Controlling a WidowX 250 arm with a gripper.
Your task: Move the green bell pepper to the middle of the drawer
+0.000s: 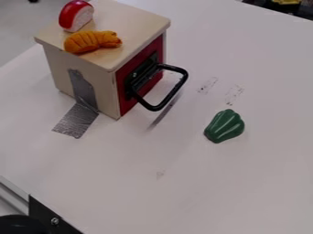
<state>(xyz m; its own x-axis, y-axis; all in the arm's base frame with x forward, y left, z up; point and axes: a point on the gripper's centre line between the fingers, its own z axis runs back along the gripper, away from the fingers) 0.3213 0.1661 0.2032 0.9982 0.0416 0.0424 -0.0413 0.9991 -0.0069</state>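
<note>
The green bell pepper [224, 126] lies on the white table, to the right of a small wooden drawer box [78, 75] and apart from it. The red drawer front [142, 75] faces right and stands closed, with a black loop handle [160, 108] sticking out from it. The inside of the drawer is hidden.
On the box top rest an orange-yellow toy [92, 41] and a red and white piece [76, 16]. Grey tape [78, 120] joins the box to the table [202, 192]. A black plate [51, 219] and a dark rounded object [21, 225] sit at the lower left.
</note>
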